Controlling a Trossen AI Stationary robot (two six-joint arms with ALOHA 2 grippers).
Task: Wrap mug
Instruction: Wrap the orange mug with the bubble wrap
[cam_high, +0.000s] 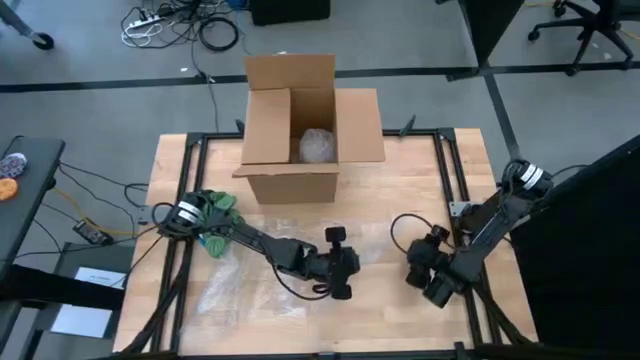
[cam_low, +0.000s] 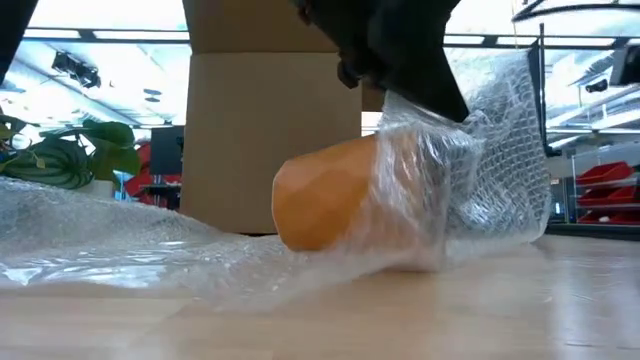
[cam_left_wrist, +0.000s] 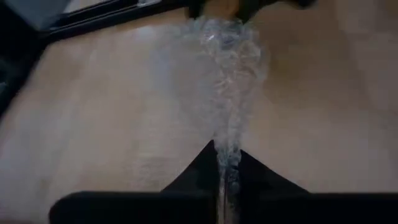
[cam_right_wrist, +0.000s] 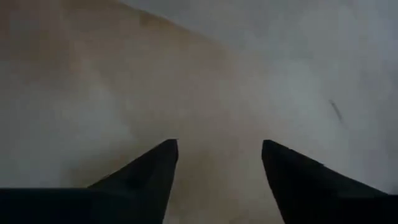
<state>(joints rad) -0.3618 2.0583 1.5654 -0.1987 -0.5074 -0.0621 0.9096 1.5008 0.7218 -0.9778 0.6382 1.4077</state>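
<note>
The orange mug (cam_low: 330, 205) lies on its side on the desk (cam_high: 400, 190), directly under the left hand (cam_high: 338, 275), its long axis running level along the desk top. In the low view its faceted bare end pokes out to one side while the other end is swaddled in bubble wrap (cam_low: 450, 170). The left hand is clamped on a gathered twist of that wrap: in the left wrist view the film (cam_left_wrist: 227, 93) rises as a tight, puckered rope from between the dark fingers (cam_left_wrist: 261, 171). So the left arm is the nearer one by far. The right hand (cam_high: 435, 280) sits off to the side, well apart from the mug, fingers spread with nothing between them.

The wrap is clear, crinkled and slack, spreading flat over the desk away from the hand on the mug's bare side (cam_high: 235, 295). The mug looks hard, smooth and matte (likely to roll on its round side if the film is tugged across its axis). The desk is pale wood. Beyond both hands stands an open cardboard box (cam_high: 300, 130) holding a bubble-wrapped bundle (cam_high: 318, 145).
</note>
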